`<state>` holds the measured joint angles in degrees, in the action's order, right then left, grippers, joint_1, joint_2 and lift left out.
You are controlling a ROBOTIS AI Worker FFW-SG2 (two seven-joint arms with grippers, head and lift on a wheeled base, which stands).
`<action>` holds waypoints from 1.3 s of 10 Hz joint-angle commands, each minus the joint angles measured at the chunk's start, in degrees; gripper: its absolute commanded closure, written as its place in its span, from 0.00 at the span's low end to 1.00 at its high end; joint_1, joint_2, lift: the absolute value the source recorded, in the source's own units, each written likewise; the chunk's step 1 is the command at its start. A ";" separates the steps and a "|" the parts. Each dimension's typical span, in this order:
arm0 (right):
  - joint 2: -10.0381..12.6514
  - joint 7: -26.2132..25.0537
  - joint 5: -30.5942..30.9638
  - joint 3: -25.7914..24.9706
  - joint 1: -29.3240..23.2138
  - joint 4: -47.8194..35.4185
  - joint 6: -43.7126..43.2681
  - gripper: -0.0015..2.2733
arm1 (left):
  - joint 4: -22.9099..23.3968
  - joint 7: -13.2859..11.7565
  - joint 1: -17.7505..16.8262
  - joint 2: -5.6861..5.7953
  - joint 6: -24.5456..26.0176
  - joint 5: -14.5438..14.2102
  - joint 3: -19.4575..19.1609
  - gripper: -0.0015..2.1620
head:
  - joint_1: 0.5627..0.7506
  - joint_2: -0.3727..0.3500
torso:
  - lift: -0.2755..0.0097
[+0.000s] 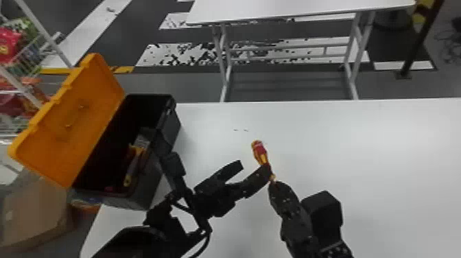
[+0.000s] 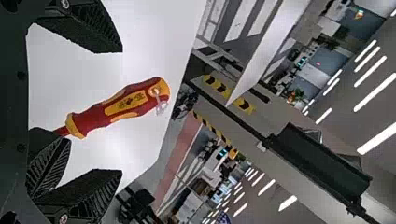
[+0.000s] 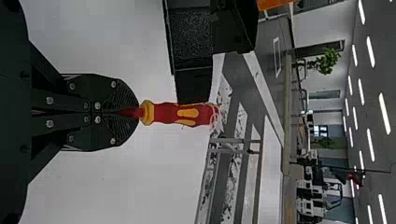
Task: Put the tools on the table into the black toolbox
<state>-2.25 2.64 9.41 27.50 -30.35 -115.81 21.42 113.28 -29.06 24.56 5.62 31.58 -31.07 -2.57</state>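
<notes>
Screwdriver, one: red-and-yellow, contoured handle (image 1: 259, 151), a clear loop at its butt, thin red shaft. We find it above the tabletop, its shaft pinched by the right claw (image 1: 274, 186).

Claws, two: black, flat-fingered, with ridged gripping faces. The right is closed on the shaft; the left (image 1: 255, 167) stands open near the screwdriver, its two fingers well parted. We cannot tell whether it touches the shaft.

Toolbox, one: rectangular black body (image 1: 173, 128), standing open at the left end of the tabletop, with one orange, notched-edge lid (image 1: 70, 109) tilted back. Inside we note a yellow-and-grey tool (image 1: 133, 168) and a silvery-grey patterned piece (image 1: 141, 139); deep shadow and the left arm keep us from a full count.

Tabletop, one: smooth, white (image 1: 377, 154), bearing two short dark marks beyond the claws. Its near edge is cut off.

Beyond it, one white table (image 1: 302, 7) on a tubular metal frame, its far side cut off. At left, one brown cardboard box (image 1: 32, 212), partly cut off. The screwdriver's tip is hidden from us.
</notes>
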 commanded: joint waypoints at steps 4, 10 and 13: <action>-0.91 0.09 0.09 2.38 -0.32 -0.38 -0.72 0.98 | -1.14 -0.65 -3.21 -0.35 7.76 -4.61 -2.44 0.04 | 0.70 0.83 | 0.70; -1.00 0.18 0.00 2.82 -0.32 -0.56 -0.72 0.98 | -1.93 -3.55 -4.88 -0.17 10.92 -4.79 -2.97 0.99 | 0.70 0.83 | 0.70; -0.91 -0.44 -0.71 2.82 -0.32 -0.64 -0.72 0.82 | -1.58 -3.55 -5.05 -0.26 13.38 -4.35 -3.23 0.99 | 0.70 0.84 | 0.70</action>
<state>-3.20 2.21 8.82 30.33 -30.68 -116.41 20.77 111.62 -32.62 19.56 5.33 44.66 -35.50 -5.82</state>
